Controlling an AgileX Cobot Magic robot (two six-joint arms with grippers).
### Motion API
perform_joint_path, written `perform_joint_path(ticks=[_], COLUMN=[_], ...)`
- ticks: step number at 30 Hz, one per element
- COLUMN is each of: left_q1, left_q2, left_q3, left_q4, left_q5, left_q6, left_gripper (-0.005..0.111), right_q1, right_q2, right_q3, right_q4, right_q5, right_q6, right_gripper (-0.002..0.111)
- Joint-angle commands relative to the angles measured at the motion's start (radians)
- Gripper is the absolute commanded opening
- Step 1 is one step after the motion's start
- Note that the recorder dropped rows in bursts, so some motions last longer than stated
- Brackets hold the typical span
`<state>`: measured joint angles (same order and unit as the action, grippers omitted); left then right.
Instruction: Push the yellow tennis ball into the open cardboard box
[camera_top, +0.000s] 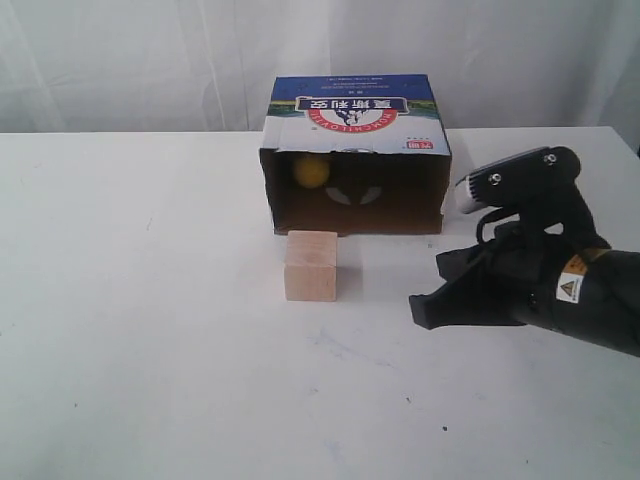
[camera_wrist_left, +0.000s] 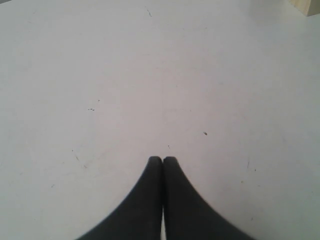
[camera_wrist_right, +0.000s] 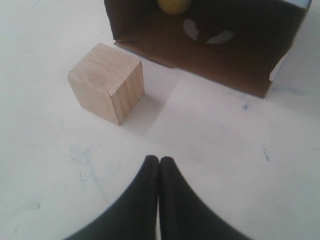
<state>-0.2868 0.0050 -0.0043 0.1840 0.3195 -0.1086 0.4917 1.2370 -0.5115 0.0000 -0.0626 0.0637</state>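
Note:
The yellow tennis ball (camera_top: 311, 171) (camera_wrist_right: 173, 5) lies inside the open cardboard box (camera_top: 356, 120) (camera_wrist_right: 250, 75), at the left of its dark interior, near the back wall with its two oval holes. My right gripper (camera_top: 418, 308) (camera_wrist_right: 159, 161) is shut and empty, well above the table to the right of the box's front, well short of the opening. My left gripper (camera_wrist_left: 162, 160) is shut too, with nothing in it, over bare white table; it does not show in the exterior view.
A pale wooden cube (camera_top: 311, 265) (camera_wrist_right: 106, 82) stands on the white table (camera_top: 150, 330) just in front of the box's left half, left of my right gripper. One of its corners (camera_wrist_left: 307, 7) peeks into the left wrist view. A white curtain hangs behind.

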Motion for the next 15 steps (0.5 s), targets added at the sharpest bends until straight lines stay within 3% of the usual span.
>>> perform_joint_path(ticks=[1,15], left_q1=[-0.005,-0.005], left_q2=[-0.005,-0.005], left_q3=[0.004,0.004], left_q4=[0.003,0.003], left_q5=[0.014,0.014], left_q6=[0.002,0.002], left_gripper=[0.000,0.000], right_q1=[-0.004,-0.007], right_q2=[-0.094,-0.519], right_q3=[0.048,0.308], right_q4=[0.000,0.000], right_q5=[-0.003,-0.006], right_q6=[0.003,0.050], right_gripper=[0.000,0.000])
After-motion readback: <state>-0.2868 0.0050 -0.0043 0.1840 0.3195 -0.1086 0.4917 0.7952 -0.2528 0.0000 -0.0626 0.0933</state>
